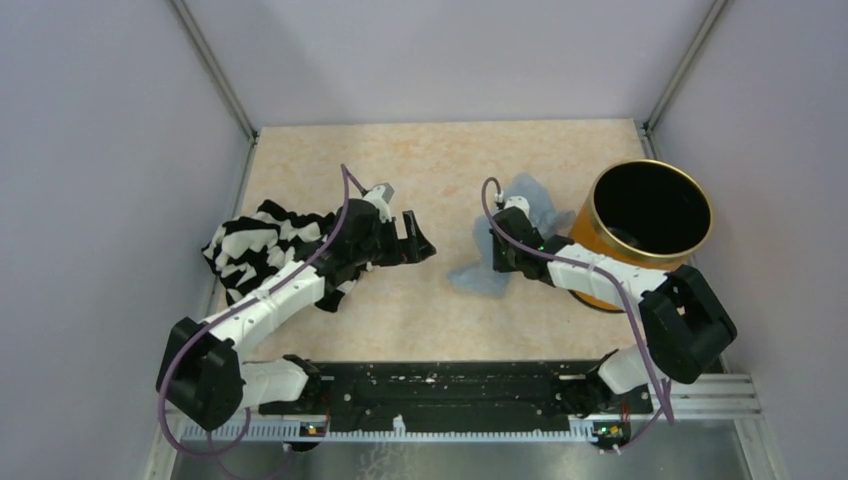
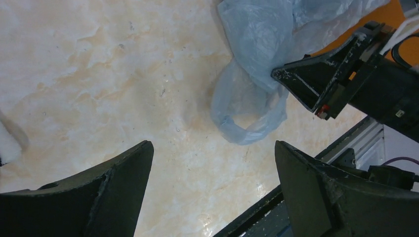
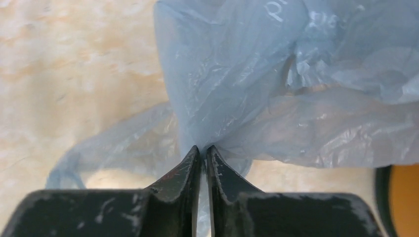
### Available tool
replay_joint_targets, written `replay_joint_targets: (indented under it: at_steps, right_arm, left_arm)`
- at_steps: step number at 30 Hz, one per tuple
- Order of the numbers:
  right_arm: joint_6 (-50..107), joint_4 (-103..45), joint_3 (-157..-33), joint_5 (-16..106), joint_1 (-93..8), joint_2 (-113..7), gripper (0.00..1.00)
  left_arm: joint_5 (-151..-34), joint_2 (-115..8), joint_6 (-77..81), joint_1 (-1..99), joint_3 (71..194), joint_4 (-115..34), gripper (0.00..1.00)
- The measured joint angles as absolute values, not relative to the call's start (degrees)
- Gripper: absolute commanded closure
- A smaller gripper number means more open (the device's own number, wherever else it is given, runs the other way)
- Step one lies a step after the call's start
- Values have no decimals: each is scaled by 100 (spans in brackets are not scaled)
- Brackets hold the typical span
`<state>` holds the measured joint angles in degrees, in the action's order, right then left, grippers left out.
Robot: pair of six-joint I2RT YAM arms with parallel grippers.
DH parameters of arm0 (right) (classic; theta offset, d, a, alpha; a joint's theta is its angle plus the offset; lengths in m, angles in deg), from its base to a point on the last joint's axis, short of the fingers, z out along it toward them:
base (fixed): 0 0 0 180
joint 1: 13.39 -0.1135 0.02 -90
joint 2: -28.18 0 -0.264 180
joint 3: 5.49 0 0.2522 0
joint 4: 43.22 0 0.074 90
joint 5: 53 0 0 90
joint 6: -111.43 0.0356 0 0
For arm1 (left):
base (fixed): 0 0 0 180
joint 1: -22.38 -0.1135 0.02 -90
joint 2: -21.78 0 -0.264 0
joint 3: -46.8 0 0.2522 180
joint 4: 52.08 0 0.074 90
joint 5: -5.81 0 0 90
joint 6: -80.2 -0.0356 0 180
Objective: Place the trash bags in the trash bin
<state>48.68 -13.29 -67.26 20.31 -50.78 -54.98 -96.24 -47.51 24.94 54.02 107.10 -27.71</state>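
Note:
The pale-blue trash bag (image 1: 520, 195) lies crumpled on the table just left of the orange trash bin (image 1: 640, 225), which stands upright with its black inside showing. My right gripper (image 1: 497, 247) is shut on a fold of the bag (image 3: 232, 89), the plastic pinched between its jaws. In the left wrist view the bag (image 2: 257, 44) lies ahead, with a loop trailing toward me. My left gripper (image 1: 418, 240) is open and empty, left of the bag, its fingers (image 2: 123, 182) wide apart above bare table.
A black-and-white striped cloth heap (image 1: 260, 245) lies at the left under my left arm. Grey walls close in the table on three sides. The black rail (image 1: 450, 395) with both arm bases runs along the near edge.

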Motion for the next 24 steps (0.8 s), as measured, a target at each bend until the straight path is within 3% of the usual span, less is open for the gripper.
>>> replay_joint_targets:
  at_steps: [3,12,24]
  right_arm:
    - [4837,-1548,-6726,2357,-5307,-5491,100]
    - [4405,-1981,-6521,3234,-6002,-4986,100]
    - [4090,-2129,-5895,3579,-6112,-4256,100]
  left_arm:
    - [-9694,-4865,2719,5343,10625,-2935,1]
    - [-9987,-5534,2949,5124,10736,-3305,2]
    - [-11087,-6714,3388,5113,10962,-3941,16]
